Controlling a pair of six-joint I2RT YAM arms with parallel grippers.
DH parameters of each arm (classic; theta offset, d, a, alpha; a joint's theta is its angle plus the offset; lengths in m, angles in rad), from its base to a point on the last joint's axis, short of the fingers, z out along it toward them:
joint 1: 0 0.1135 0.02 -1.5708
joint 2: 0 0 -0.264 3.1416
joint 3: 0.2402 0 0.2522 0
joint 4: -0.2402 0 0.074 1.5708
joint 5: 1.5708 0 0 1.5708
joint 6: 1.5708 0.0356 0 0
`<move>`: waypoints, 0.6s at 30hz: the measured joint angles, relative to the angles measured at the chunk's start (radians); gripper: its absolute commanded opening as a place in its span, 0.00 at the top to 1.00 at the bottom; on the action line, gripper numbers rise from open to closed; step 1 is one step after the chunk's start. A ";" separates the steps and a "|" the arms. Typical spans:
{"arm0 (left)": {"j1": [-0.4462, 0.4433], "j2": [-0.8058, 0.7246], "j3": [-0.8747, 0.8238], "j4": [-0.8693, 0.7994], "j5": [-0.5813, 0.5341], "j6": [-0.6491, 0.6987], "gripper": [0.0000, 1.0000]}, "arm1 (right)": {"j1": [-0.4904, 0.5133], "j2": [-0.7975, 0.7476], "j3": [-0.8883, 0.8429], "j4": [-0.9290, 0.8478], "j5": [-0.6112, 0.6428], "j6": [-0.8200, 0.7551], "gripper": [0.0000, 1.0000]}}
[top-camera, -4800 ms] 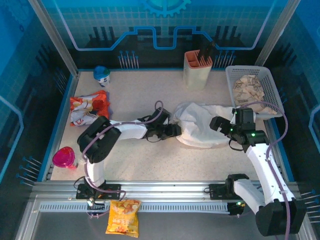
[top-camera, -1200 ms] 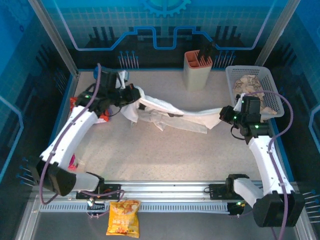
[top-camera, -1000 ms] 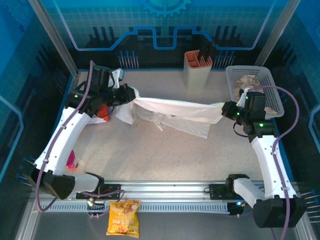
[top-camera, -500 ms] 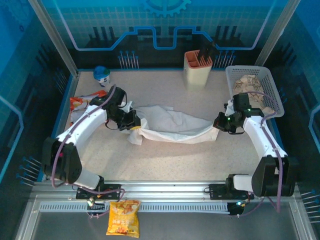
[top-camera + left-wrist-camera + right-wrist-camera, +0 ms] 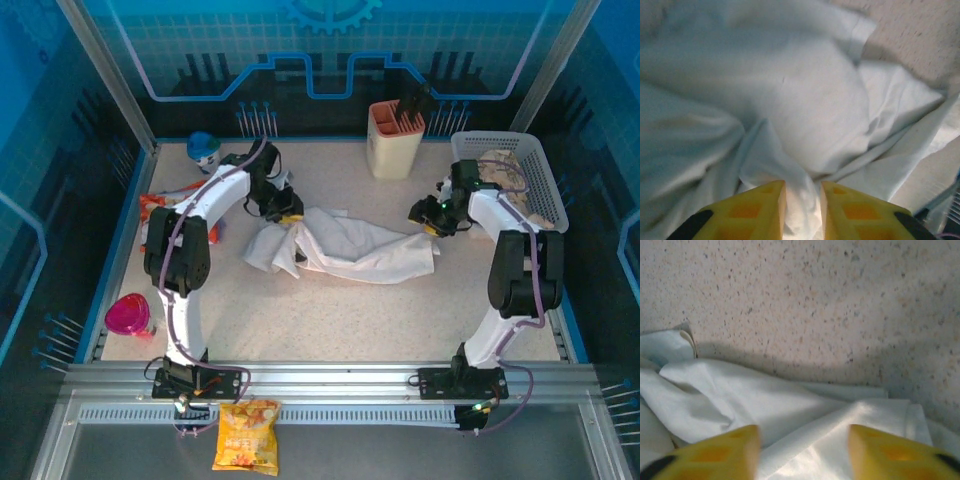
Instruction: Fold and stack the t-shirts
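A: Our left gripper (image 5: 802, 189) stands narrow, with a ridge of cloth between its fingers; gripped or loose, we cannot tell

B: The shirt (image 5: 350, 250) lies crumpled in the middle of the surface (image 5: 330, 320), drawn out between both arms. We think that is so it can be spread flat for folding

A: Our right gripper (image 5: 805, 432) gapes wide over the shirt's right hem, holding nothing

B: Any writing?

A: None we can read; the shirt looks plain, and the print on the snack bag (image 5: 245, 436) by the front rail is too small
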 measured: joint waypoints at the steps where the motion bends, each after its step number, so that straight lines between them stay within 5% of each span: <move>1: 0.002 0.003 0.013 -0.004 -0.016 0.003 0.46 | 0.000 -0.004 -0.014 0.015 0.005 0.002 0.10; 3: 0.008 -0.005 0.002 -0.007 -0.047 0.008 0.36 | 0.001 -0.044 -0.075 0.053 0.030 0.000 0.00; 5: 0.012 -0.038 -0.064 0.008 -0.076 0.005 0.33 | 0.001 -0.121 -0.161 0.065 0.066 -0.006 0.00; 12: 0.029 -0.370 -0.438 0.076 -0.085 -0.051 0.33 | 0.000 -0.436 -0.391 0.088 0.130 -0.007 0.01; 18: 0.016 -0.730 -0.800 0.230 -0.042 -0.227 0.35 | 0.000 -0.562 -0.545 0.103 0.151 0.009 0.01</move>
